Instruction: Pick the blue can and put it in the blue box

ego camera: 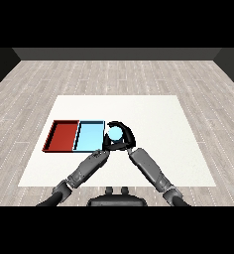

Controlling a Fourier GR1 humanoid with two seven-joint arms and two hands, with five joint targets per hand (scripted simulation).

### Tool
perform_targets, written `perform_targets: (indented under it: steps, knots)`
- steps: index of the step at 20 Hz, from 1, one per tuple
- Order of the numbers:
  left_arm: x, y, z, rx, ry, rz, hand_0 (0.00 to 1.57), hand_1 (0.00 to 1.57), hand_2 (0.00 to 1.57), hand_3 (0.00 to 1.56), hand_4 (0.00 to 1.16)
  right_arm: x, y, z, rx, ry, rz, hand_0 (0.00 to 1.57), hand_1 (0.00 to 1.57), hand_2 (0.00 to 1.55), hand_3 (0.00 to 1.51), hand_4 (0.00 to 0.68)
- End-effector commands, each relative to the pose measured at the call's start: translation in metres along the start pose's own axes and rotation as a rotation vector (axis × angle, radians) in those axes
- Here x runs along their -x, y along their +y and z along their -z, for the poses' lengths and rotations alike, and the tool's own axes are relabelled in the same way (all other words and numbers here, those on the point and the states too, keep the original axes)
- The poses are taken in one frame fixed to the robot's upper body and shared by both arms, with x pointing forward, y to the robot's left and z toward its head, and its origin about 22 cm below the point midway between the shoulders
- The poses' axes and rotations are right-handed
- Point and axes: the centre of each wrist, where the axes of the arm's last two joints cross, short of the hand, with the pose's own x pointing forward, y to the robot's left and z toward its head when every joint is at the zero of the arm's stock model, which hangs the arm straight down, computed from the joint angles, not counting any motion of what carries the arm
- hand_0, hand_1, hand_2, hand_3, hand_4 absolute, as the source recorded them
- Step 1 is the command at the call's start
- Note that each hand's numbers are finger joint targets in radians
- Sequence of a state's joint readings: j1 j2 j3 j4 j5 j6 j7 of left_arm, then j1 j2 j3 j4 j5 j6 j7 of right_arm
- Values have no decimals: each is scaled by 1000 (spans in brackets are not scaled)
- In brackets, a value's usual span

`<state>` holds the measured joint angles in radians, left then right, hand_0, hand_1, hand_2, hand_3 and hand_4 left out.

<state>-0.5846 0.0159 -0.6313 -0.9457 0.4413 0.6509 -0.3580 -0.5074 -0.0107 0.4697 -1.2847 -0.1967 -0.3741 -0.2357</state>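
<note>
One blue can (114, 135), inside right hand (126, 135) fingers (117, 123)

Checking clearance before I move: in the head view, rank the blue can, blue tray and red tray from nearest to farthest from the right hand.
1. Blue can: inside the curl of the right hand, right of both trays.
2. Blue tray: just left of the can.
3. Red tray: farthest left, beyond the blue tray.
</note>
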Motion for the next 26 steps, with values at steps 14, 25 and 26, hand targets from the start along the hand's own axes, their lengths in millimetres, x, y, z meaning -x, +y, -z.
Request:
perform_targets:
  steps: [14,25,26]
  knots:
    - [1,38,12,-36,-8,-23,1571,1571,1571,1494,1145,-16,-48,16,120,-6,72,0,0,0,0,0]
    - [3,63,19,-186,-31,39,1571,1571,1571,1475,1149,-56,-118,-47,227,-185,195,0,0,0,0,0]
    - [1,74,28,-214,-35,37,1571,1571,1571,1475,1153,-64,-124,-42,258,-187,206,0,0,0,0,0]
